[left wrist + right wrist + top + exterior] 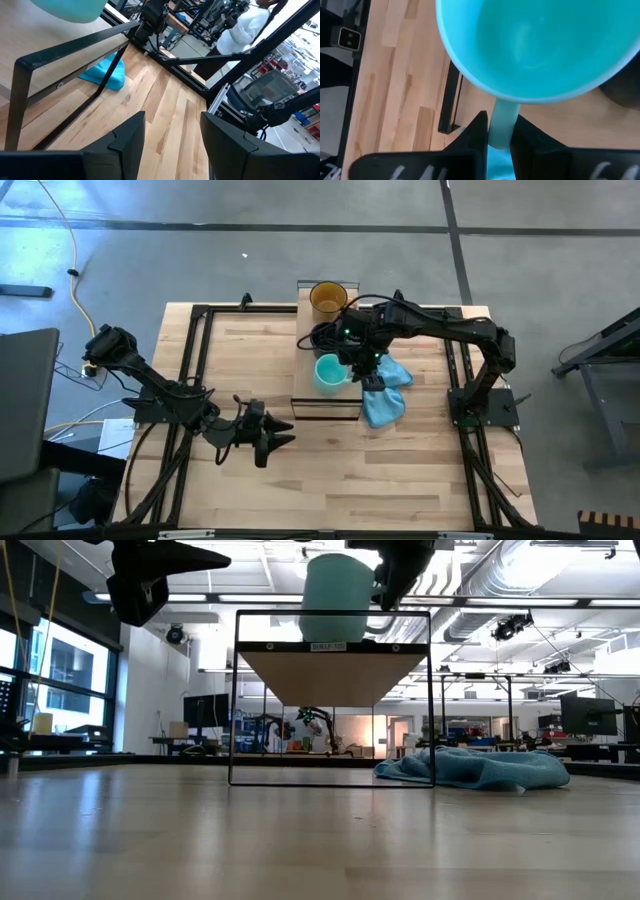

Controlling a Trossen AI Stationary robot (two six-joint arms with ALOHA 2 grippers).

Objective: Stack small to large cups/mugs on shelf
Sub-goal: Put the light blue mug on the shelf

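The teal mug (328, 372) is upright over the near half of the light-wood shelf (310, 408), and my right gripper (356, 373) is shut on its handle. The low view shows the teal mug (338, 595) at the level of the shelf top (332, 645); its base is hidden. The amber glass mug (327, 298) stands on the shelf's far end. A dark shape between them, likely the black mug (321, 337), is mostly hidden by my right arm. My left gripper (276, 442) is open above the table, left of the shelf's near end. My right gripper holds the teal mug by its handle (502, 125), pinched between the two fingers (476, 131). It comes from the table's right side, slanting down. The mug is upright with its mouth up; whether its base rests on the shelf I cannot tell.
A crumpled blue cloth (385, 395) lies on the table right of the shelf, under my right gripper. A dark metal frame (200, 315) runs along the table's edges. Bare wood (380, 480) lies toward the near edge. A person in white (245, 27) is beyond the table.
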